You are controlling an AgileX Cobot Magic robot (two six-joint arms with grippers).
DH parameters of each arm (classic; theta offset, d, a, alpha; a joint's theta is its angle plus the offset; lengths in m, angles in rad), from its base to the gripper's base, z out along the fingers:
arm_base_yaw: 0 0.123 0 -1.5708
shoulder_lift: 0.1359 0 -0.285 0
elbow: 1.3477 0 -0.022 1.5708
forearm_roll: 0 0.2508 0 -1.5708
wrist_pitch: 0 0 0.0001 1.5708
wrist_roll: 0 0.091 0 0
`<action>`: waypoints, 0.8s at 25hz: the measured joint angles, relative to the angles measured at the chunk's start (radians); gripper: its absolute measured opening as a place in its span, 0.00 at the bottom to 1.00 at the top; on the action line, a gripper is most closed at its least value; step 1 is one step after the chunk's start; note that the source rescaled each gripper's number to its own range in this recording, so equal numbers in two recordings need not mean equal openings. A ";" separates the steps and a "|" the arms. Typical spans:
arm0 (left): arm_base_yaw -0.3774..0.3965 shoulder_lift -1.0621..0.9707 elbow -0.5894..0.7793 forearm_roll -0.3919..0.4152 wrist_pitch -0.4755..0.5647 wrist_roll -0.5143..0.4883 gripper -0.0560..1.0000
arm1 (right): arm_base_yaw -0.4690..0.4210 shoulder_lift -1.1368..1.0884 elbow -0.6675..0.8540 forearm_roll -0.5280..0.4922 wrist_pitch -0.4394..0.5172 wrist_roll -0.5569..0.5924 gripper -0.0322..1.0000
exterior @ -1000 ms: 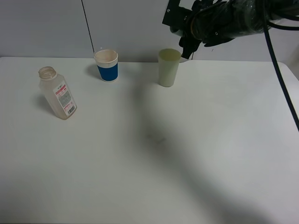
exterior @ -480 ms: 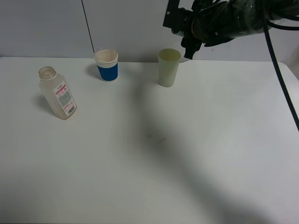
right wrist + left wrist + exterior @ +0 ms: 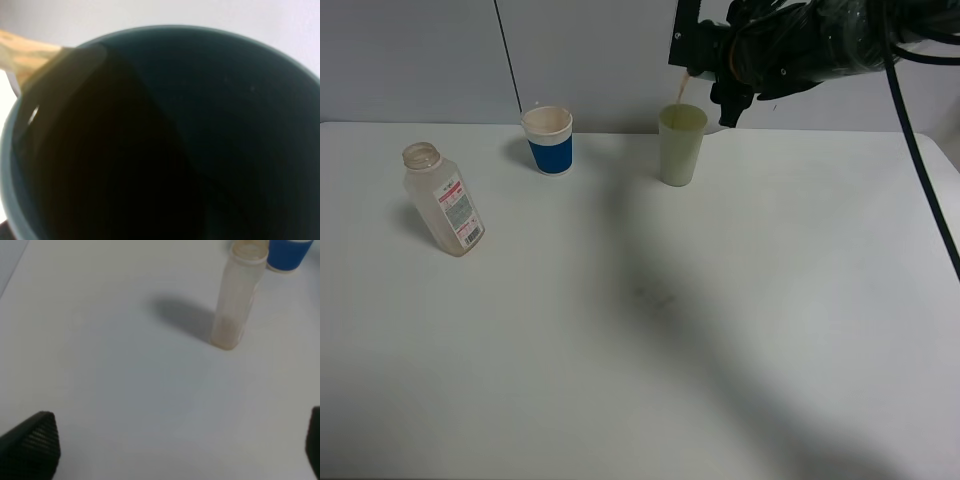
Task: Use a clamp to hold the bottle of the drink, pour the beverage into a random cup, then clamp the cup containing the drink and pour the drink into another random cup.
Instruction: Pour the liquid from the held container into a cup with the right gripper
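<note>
At the upper right of the exterior high frame the right tool hangs above the back of the white worktop, wrapped in black covering with a black cable running down the right edge. Its dark tips are hidden behind dark bulk, so the clenched grip cannot be seen directly there. The teal-green tumbler it grasps is hard to make out in that view, merging with the dark arm. A thin stream of brown beverage falls from it into the pale yellow-green cup, which stands upright just below and slightly left of the tool.

The right wrist view fills with the tumbler's dark inside and teal rim, tipped so that liquid gathers at one side and spills over the lip as an amber ribbon at the upper left of the picture. The tool's fingers are out of that picture.

The bottle stands open-necked at the left of the worktop, well apart from the right tool, with the blue-banded paper cup behind it toward the middle. The left wrist view shows the bottle upright with a little brown residue at its base, the blue cup cut off at the top edge. The left tool is released: its dark fingertips sit spread at the bottom corners, nothing between them.
</note>
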 joint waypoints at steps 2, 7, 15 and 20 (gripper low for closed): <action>0.000 0.000 0.000 0.000 0.000 0.000 1.00 | 0.000 0.000 0.000 0.000 0.000 -0.012 0.04; 0.000 0.000 0.000 0.000 0.000 0.000 1.00 | 0.003 0.000 0.000 0.000 0.001 -0.024 0.04; 0.000 0.000 0.000 0.000 0.000 0.000 1.00 | 0.003 0.000 0.000 0.000 0.004 -0.076 0.04; 0.000 0.000 0.000 0.000 0.000 0.000 1.00 | 0.003 0.000 0.000 0.000 0.005 -0.100 0.04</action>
